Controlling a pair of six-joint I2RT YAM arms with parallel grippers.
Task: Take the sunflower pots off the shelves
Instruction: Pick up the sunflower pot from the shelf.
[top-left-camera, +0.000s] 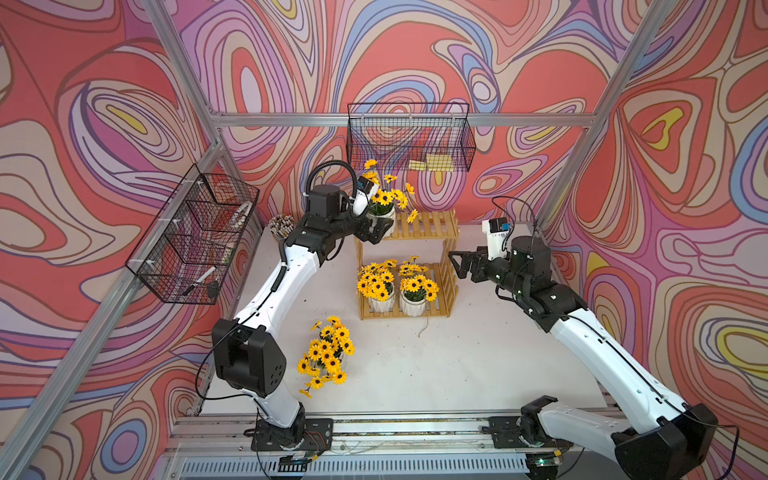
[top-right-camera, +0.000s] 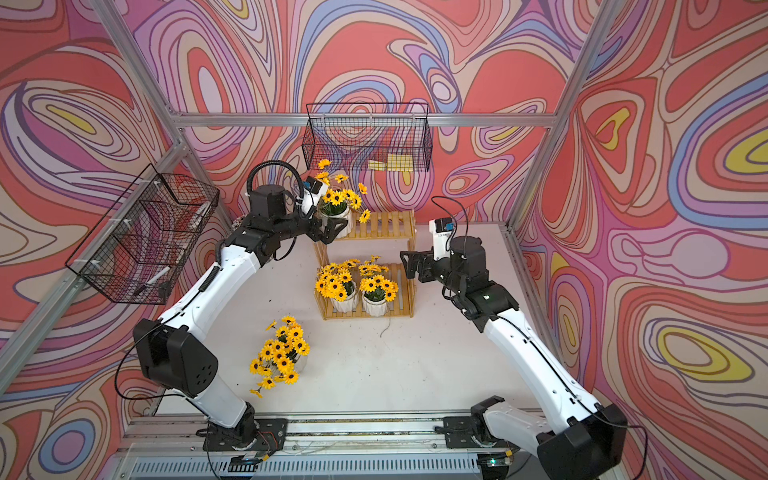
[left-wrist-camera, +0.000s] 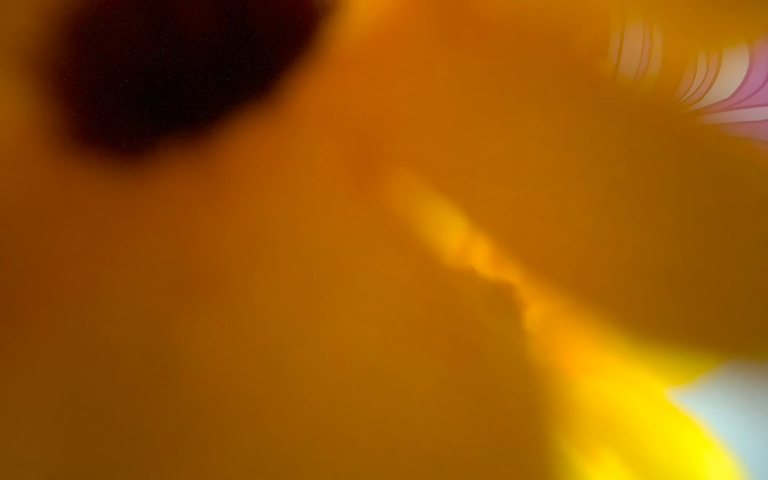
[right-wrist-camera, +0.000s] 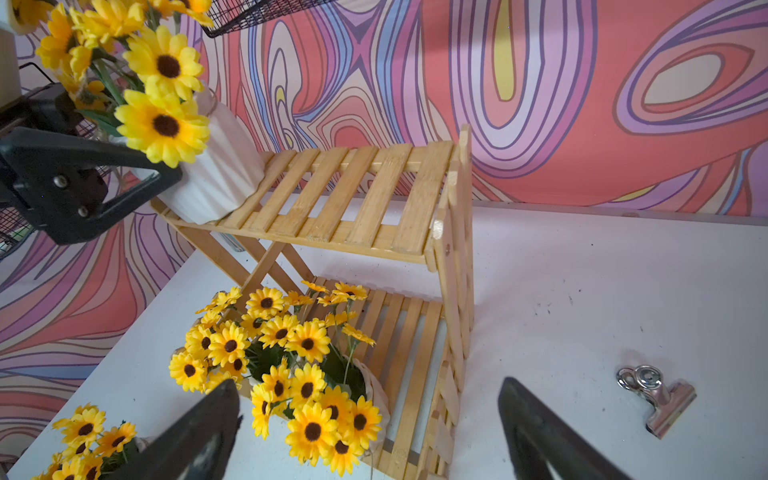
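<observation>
The shelves (top-left-camera: 432, 226) (top-right-camera: 386, 226) (right-wrist-camera: 353, 199) stand at the back of the white table. One sunflower pot (top-left-camera: 385, 214) (right-wrist-camera: 216, 174) sits tilted at the left end of the top tier. My left gripper (top-left-camera: 376, 232) (top-right-camera: 332, 230) is open around its white body, and one finger (right-wrist-camera: 124, 166) lies across the front. The left wrist view is a yellow blur. Two sunflower pots (top-left-camera: 381, 303) (top-left-camera: 412, 306) stand on the lower tier. Another (top-left-camera: 328, 357) stands on the table. My right gripper (top-left-camera: 459, 266) (right-wrist-camera: 368, 384) hangs open beside the rack's right end, holding nothing.
Black wire baskets hang on the back wall (top-left-camera: 409, 137) and the left wall (top-left-camera: 195, 241). A cup of pencils (top-left-camera: 281, 226) stands behind my left arm. A metal binder clip (right-wrist-camera: 656, 399) lies right of the rack, and a strand of twine (top-left-camera: 424, 328) in front of it.
</observation>
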